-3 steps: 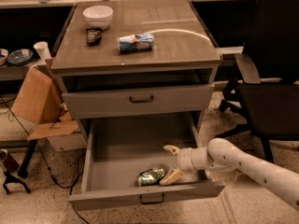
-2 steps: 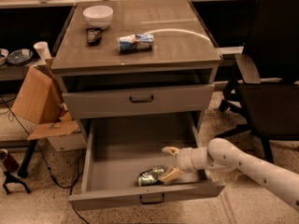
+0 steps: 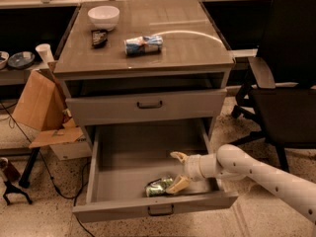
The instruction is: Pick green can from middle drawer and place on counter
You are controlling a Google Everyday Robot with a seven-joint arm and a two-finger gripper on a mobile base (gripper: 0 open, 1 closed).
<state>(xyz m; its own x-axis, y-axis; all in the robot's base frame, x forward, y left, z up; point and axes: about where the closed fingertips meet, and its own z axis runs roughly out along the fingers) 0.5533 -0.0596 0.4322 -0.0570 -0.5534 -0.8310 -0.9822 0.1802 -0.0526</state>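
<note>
The green can (image 3: 158, 186) lies on its side on the floor of the open middle drawer (image 3: 123, 157), near the drawer's front. My gripper (image 3: 175, 172) reaches into the drawer from the right and is open. Its lower finger (image 3: 178, 184) rests against the can's right end, and its upper finger (image 3: 177, 157) stands apart above it. The can is not between the fingers. The counter (image 3: 182, 53) is the glossy grey-brown top of the cabinet, above the drawers.
On the counter lie a blue-and-white can (image 3: 143, 44), a white bowl (image 3: 103, 17) and a small dark object (image 3: 99, 37). The upper drawer front (image 3: 148, 105) juts out over the open drawer. A black chair (image 3: 286, 83) stands right, a cardboard box (image 3: 39, 102) left.
</note>
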